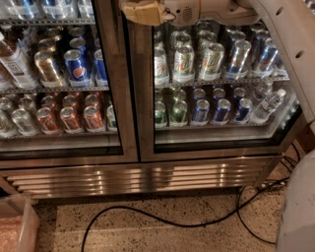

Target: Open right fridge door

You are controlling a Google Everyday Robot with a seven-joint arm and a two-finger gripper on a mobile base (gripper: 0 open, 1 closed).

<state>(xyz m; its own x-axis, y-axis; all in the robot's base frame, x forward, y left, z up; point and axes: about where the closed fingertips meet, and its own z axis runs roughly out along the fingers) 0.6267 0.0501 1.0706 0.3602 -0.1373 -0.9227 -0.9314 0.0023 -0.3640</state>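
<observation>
The fridge point(142, 178) is a wide steel two-door cooler with a slatted grille at its base. The right fridge door point(222, 147) has a clear glass pane in a steel frame, with green, silver and blue cans on wire shelves behind it. Its left edge lies flush against the left door at the central seam. My gripper point(141, 12) is the tan part at the top of the view, right at that seam on the upper left corner of the right door. My white arm point(275, 24) reaches to it from the upper right.
The left door point(59, 74) shows blue Pepsi and red cans. A black cable point(162, 224) loops over the speckled floor before the grille. A translucent bin point(17, 226) sits at the lower left. My white body point(300, 206) fills the lower right.
</observation>
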